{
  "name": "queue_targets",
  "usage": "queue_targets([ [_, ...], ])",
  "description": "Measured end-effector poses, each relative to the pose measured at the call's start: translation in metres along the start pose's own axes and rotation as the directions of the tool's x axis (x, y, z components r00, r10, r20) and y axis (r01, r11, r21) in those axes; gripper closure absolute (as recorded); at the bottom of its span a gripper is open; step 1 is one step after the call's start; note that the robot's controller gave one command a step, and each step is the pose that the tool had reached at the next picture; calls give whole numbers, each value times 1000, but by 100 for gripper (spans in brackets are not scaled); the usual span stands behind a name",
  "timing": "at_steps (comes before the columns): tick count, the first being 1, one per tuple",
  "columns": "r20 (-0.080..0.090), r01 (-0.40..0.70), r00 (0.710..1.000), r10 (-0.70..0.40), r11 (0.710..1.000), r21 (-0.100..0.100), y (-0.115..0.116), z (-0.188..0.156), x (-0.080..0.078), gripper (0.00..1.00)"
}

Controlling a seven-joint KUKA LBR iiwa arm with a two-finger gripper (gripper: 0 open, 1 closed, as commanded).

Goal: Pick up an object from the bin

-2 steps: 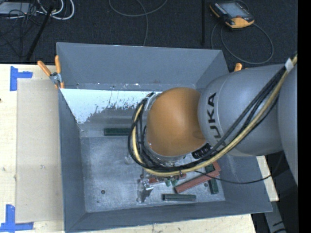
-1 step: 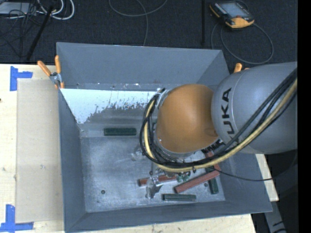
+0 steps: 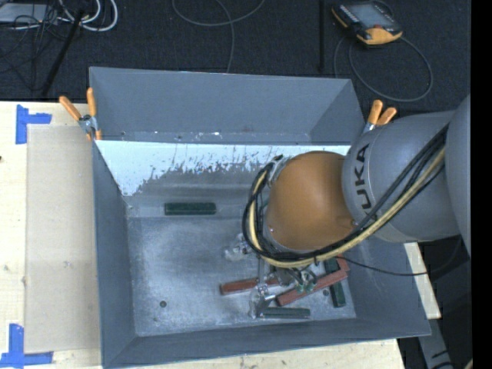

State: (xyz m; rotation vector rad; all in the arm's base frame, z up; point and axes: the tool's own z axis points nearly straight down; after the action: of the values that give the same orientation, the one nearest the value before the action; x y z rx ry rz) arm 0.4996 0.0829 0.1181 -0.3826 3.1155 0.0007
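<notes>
A reddish-brown stick (image 3: 237, 287) lies flat on the bin floor, near the front wall and right of the middle, its right end running in under the gripper (image 3: 267, 289). The gripper hangs low right over that end. From where I stand its tips are lost among the clutter and under the wrist, so I can't make out how wide they are set or whether anything is between them.

Close around it is a small heap. A dark grey bar (image 3: 286, 312) lies just in front. A second reddish-brown piece (image 3: 317, 285) slants to the right, and a dark green piece (image 3: 337, 297) sits at the heap's right edge.

Above all this bulges the orange cover (image 3: 307, 202) on the wrist, with black and yellow cables (image 3: 252, 214) looping round its left side. The grey arm (image 3: 415, 183) comes in over the right rim of the bin (image 3: 115, 283).

Well apart, towards the back left of the floor, a dark green bar (image 3: 189, 208) lies alone, parallel to the back wall. A small dark speck (image 3: 163, 304) sits near the front left.
</notes>
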Motion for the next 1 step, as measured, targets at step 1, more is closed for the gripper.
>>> queue_targets([
  [1,-3,-108,994,108,994,-1,25,42,-10,100],
])
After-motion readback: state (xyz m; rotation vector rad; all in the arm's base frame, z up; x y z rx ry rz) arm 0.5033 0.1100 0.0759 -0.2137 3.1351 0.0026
